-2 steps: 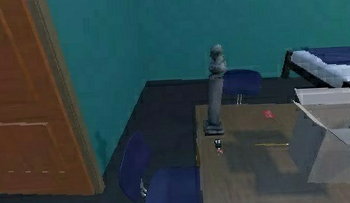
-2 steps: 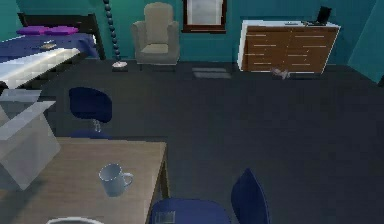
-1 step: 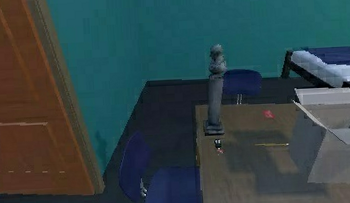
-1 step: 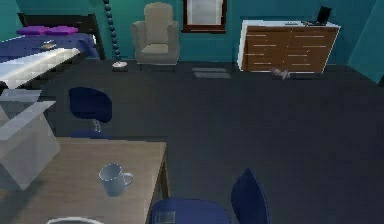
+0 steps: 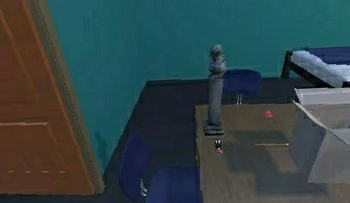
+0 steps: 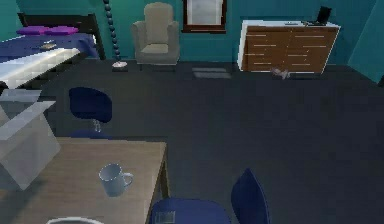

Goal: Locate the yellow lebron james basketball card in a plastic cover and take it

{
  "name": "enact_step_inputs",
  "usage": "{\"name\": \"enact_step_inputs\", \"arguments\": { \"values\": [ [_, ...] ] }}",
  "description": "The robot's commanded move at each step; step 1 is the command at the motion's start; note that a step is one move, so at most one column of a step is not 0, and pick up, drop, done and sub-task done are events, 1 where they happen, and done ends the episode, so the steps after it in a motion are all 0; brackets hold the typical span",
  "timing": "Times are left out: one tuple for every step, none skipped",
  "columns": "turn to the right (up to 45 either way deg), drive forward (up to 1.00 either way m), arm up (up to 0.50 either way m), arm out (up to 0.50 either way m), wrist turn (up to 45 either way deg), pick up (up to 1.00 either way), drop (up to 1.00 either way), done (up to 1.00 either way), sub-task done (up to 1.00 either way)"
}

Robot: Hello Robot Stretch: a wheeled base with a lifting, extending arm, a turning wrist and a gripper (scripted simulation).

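A wooden table (image 5: 248,161) stands ahead in the forward view. On it rises a tall grey statue (image 5: 215,87) on a dark base. A small red thing (image 5: 270,115) lies behind it, and a thin yellowish sliver (image 5: 275,144) lies flat beside an open white box (image 5: 330,131); what the sliver is cannot be told. The arm side view has the same table (image 6: 140,160) at the lower left, with a white mug (image 6: 115,180) and the box (image 6: 25,140) on it.
An orange door (image 5: 22,87) fills the forward view's left, and teal walls stand behind. Blue chairs (image 5: 162,180) (image 5: 242,83) (image 6: 90,105) (image 6: 235,205) ring the table. A bed (image 6: 45,45), a beige armchair (image 6: 158,35) and a wooden dresser (image 6: 285,45) line the far wall across dark open floor.
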Motion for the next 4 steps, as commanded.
{"name": "enact_step_inputs", "arguments": {
  "values": [
    [0.0, 0.0, 0.0, 0.16, 0.0, 0.0, 0.0, 0.0, 0.0],
    [0.0, 0.0, 0.0, 0.0, 45.0, 0.0, 0.0, 0.0, 0.0],
    [0.0, 0.0, 0.0, 0.0, 45.0, 0.0, 0.0, 0.0, 0.0],
    [0.0, 0.0, 0.0, 0.0, 45.0, 0.0, 0.0, 0.0, 0.0]
  ]
}}
